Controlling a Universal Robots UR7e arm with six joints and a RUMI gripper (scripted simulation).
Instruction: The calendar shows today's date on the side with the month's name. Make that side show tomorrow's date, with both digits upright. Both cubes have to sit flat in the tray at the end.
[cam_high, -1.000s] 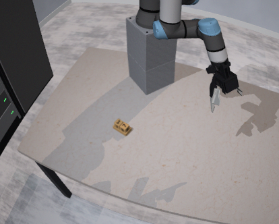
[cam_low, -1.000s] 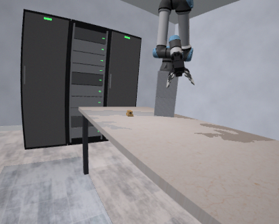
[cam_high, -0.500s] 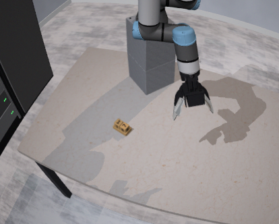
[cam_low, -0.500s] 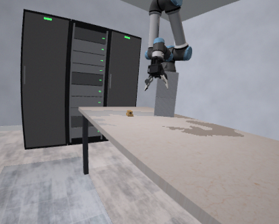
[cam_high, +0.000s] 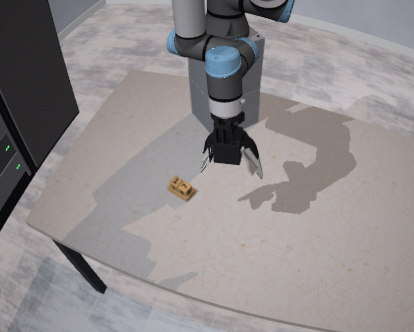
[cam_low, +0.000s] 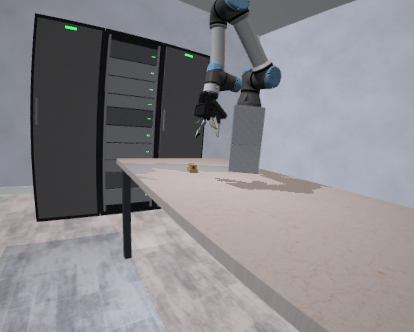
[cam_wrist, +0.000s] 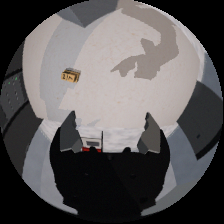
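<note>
A small wooden calendar sits on the table: a tray with two digit cubes side by side in it. The digits are too small to read. My gripper is open and empty. It hangs high above the table, to the right of the calendar and a little behind it, fingers pointing down.
The arm's grey pedestal stands at the back of the table. Dark server cabinets stand to the left, off the table. The arm's shadow falls on the table top right of the gripper.
</note>
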